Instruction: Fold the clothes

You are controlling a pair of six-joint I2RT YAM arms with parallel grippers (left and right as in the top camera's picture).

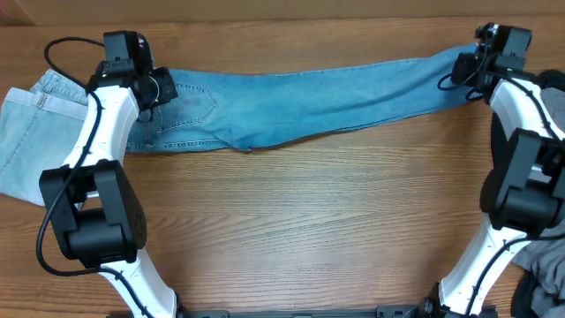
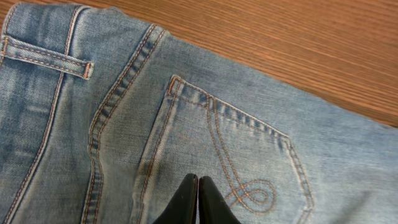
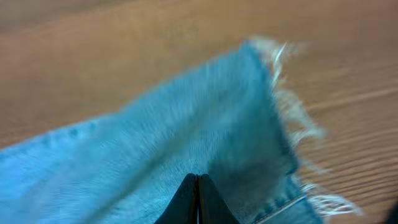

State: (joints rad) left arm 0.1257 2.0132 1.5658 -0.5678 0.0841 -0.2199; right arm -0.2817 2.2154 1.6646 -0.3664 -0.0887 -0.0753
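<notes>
On the wooden desk (image 1: 291, 230), long mid-blue denim jeans (image 1: 300, 97) lie along its far side, long axis left to right. The left tool (image 2: 198, 182) is pinched shut on the stitched back pocket (image 2: 249, 155). The right tool (image 3: 198, 180) is pinched shut on the frayed hem (image 3: 292, 118).

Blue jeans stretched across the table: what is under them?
Only the wooden table shows along the edges of the blue jeans. The cloth hides anything beneath, and the left arm covers the waist end, so overlap with the pale jeans cannot be judged.
</notes>
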